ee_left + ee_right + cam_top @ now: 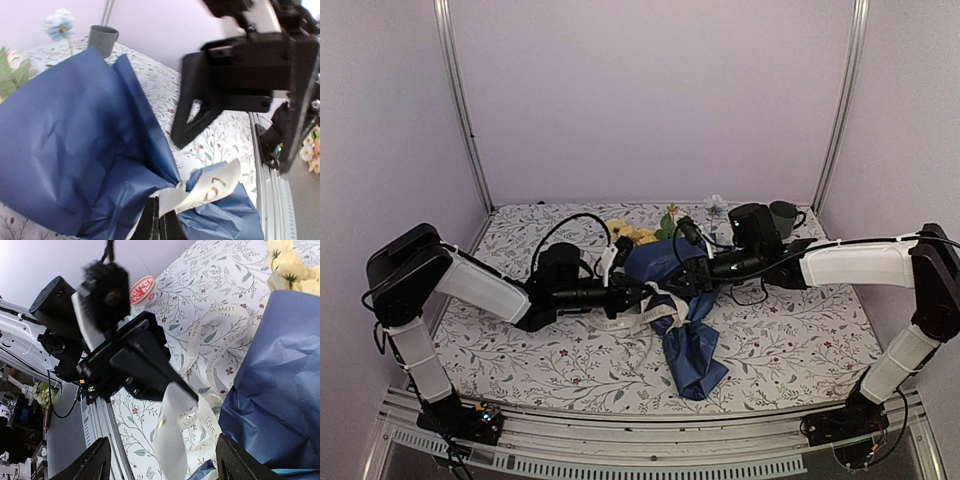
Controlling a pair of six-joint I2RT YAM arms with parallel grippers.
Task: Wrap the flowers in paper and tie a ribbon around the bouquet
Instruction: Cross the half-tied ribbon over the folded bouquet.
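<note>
The bouquet lies mid-table: dark blue paper [692, 350] pinched at the waist, with the yellow flowers [630, 233] sticking out at the far end. The cream ribbon [620, 322] with dark lettering lies looped on the cloth beside it. My left gripper [160, 226] is shut on a ribbon [212, 186] end right at the paper's [75, 150] pinched waist. My right gripper [166, 461] stands open, its fingers [97, 460] wide apart on either side of a blurred hanging strip of ribbon [175, 437]. The left gripper [150, 367] shows just beyond it, next to the paper [280, 385].
A grey cup [783, 215] and a pale blue flower [717, 204] stand at the back right. A red-and-white round object [142, 288] lies on the floral tablecloth [800, 330] on the left. A metal rail [650, 430] runs along the near edge.
</note>
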